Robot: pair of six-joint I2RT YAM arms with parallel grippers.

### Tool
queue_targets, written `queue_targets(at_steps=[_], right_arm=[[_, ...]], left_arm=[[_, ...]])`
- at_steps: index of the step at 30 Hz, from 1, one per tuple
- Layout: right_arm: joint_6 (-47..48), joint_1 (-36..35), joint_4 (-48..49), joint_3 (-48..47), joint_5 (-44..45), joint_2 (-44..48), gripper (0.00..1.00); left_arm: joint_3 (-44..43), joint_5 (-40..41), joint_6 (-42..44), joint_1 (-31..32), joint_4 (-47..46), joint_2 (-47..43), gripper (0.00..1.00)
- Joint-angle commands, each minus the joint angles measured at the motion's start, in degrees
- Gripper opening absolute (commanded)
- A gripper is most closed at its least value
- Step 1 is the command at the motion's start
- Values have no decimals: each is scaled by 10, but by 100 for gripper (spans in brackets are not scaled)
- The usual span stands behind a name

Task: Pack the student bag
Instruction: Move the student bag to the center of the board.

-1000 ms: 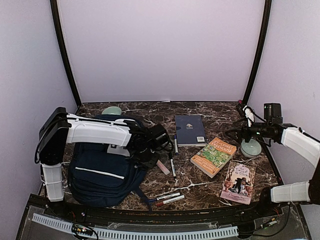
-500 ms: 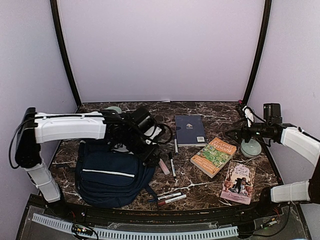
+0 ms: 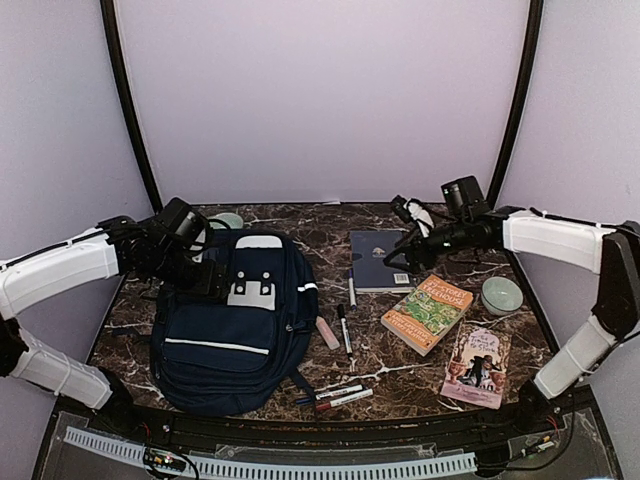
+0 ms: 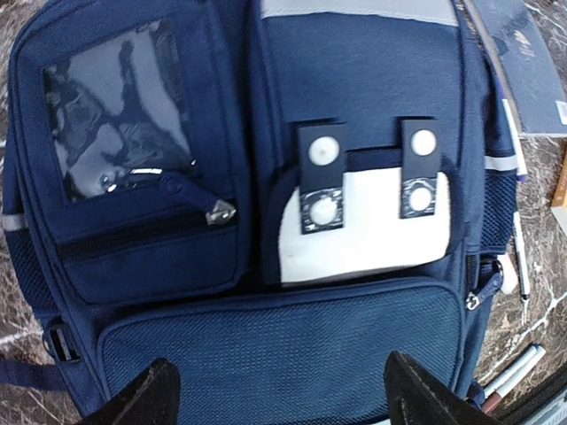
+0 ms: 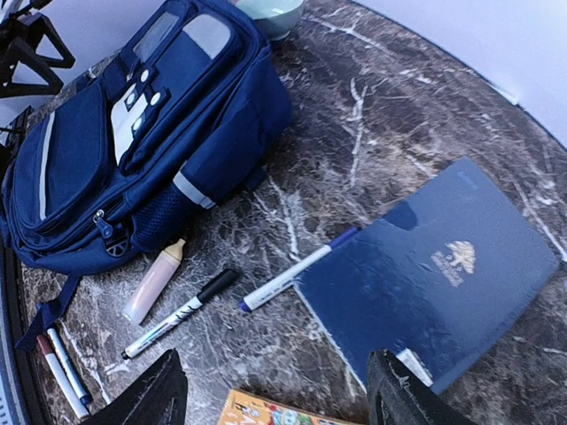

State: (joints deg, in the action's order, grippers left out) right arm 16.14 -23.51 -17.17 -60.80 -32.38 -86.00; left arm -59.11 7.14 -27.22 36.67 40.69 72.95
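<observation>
The left claw (image 4: 282, 397) hangs spread wide above the student bag (image 3: 225, 335), which lies flat, front up, on the left of the marble surface (image 3: 380, 350). Further right, the right claw (image 5: 275, 394) hovers, fingers apart, over a navy book (image 5: 434, 274) and a pen (image 5: 292, 274).

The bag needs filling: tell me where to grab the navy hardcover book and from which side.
Probably its right long edge, from above with the right gripper: the navy hardcover book lies flat, a pen sits beside its left edge, and the right edge looks free and nearest that arm.
</observation>
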Motion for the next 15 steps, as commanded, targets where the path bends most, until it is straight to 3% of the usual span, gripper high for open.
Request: queue_targets(at_steps=[1,9,15], right_arm=[[-70,-64,8,-44,46,-78,70],[-105,-142,-38,-222,38,-261,73],[-157,-168,-61,-388,25,-416,64]], left_arm=[[40,19,-79,-30,21,-28,82],[115,-28,-110,-31,2,-33,81],[176,-77,-123,-30,-17,-72,78]])
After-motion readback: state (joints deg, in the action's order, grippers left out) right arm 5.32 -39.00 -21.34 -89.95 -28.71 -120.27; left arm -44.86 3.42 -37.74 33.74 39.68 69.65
